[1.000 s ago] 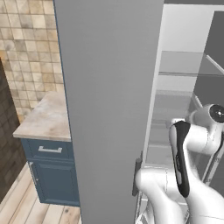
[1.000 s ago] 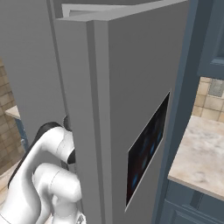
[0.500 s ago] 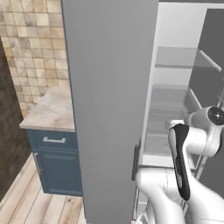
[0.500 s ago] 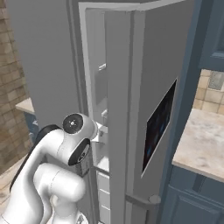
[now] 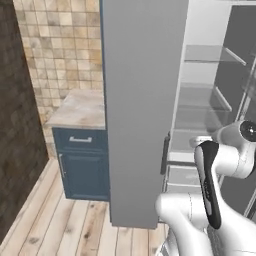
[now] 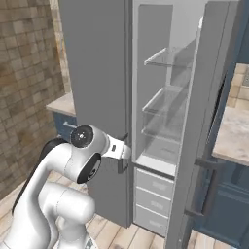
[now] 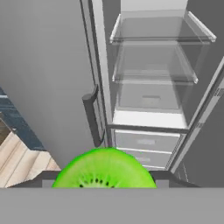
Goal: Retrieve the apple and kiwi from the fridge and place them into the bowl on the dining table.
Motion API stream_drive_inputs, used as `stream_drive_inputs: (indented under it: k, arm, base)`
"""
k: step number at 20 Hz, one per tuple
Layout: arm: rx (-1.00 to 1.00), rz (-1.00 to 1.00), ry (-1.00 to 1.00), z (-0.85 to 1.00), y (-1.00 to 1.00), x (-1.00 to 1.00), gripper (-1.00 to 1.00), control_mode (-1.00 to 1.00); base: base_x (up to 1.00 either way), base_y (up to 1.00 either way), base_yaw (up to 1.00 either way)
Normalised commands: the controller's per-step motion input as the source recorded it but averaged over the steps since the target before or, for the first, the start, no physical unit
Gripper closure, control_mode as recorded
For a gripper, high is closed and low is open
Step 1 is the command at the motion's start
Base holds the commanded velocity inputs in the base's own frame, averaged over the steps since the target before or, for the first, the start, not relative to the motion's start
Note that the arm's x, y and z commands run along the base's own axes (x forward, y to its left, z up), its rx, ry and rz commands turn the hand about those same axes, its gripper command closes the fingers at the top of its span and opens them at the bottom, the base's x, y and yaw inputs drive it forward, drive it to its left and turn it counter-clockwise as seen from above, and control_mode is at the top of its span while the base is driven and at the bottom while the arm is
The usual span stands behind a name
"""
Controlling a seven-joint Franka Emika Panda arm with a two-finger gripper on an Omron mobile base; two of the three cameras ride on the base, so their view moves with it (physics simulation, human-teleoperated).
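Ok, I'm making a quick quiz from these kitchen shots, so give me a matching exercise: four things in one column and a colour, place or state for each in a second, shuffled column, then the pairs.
Things:
1. kiwi
2. fridge right door
3. cabinet beside the fridge
4. glass shelves

Descriptions:
A. dark blue, under a beige stone top
B. bright green, cut face toward the hand camera, between the claw fingers
C. swung open
D. bare, inside the white compartment

Pairs: 1-B, 2-C, 3-A, 4-D
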Motion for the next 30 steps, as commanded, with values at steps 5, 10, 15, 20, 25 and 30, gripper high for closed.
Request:
stream_drive_inputs:
  k: [5, 10, 15, 20, 25, 30]
  arm:
    - [0.0, 0.0, 0.0, 0.0, 0.0, 0.0, 1.0, 1.0]
    - [0.0, 0.0, 0.0, 0.0, 0.0, 0.0, 1.0, 1.0]
    - [0.0, 0.0, 0.0, 0.0, 0.0, 0.0, 1.0, 1.0]
    - [0.0, 0.0, 0.0, 0.0, 0.0, 0.0, 1.0, 1.0]
    - [0.0, 0.0, 0.0, 0.0, 0.0, 0.0, 1.0, 1.0]
    - [0.0, 0.0, 0.0, 0.0, 0.0, 0.0, 1.0, 1.0]
  base:
    - [-0.15, 0.83, -0.36]
    - [-0.52, 0.41, -0.5]
    - [-0.82, 0.07, -0.56]
    - [-0.88, 0.11, -0.58]
    - [-0.93, 0.18, -0.57]
    - [-1.0, 0.25, -0.53]
